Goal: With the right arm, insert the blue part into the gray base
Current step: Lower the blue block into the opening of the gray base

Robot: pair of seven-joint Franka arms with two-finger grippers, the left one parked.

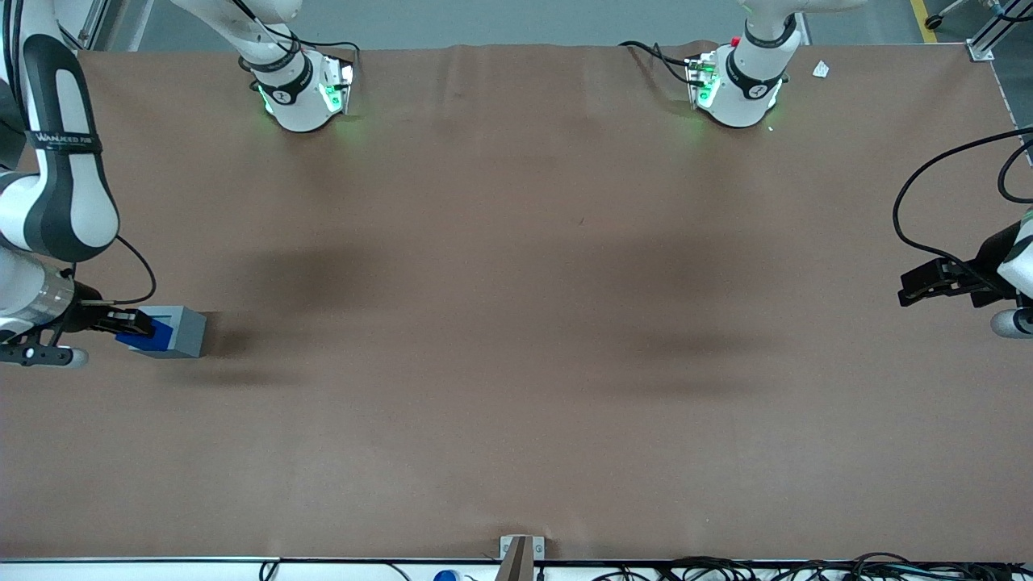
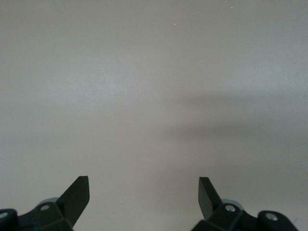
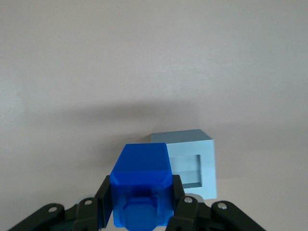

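Note:
My right arm (image 1: pixel 56 202) reaches in at the working arm's end of the table. Its gripper (image 1: pixel 133 325) is shut on the blue part (image 1: pixel 151 336), with a black finger pressed against each side of the block (image 3: pixel 142 185). The part's raised stub faces the wrist camera. The gray base (image 1: pixel 186 331) lies on the brown table right beside the held part, toward the parked arm's end. In the right wrist view the gray base (image 3: pixel 204 161) shows a square recess in the face turned to the camera, and the blue part covers one edge of it.
The brown table cover (image 1: pixel 516 323) stretches from the gray base toward the parked arm's end. Both arm bases (image 1: pixel 303 89) stand at the table edge farthest from the front camera. A small bracket (image 1: pixel 520 553) sits at the nearest edge.

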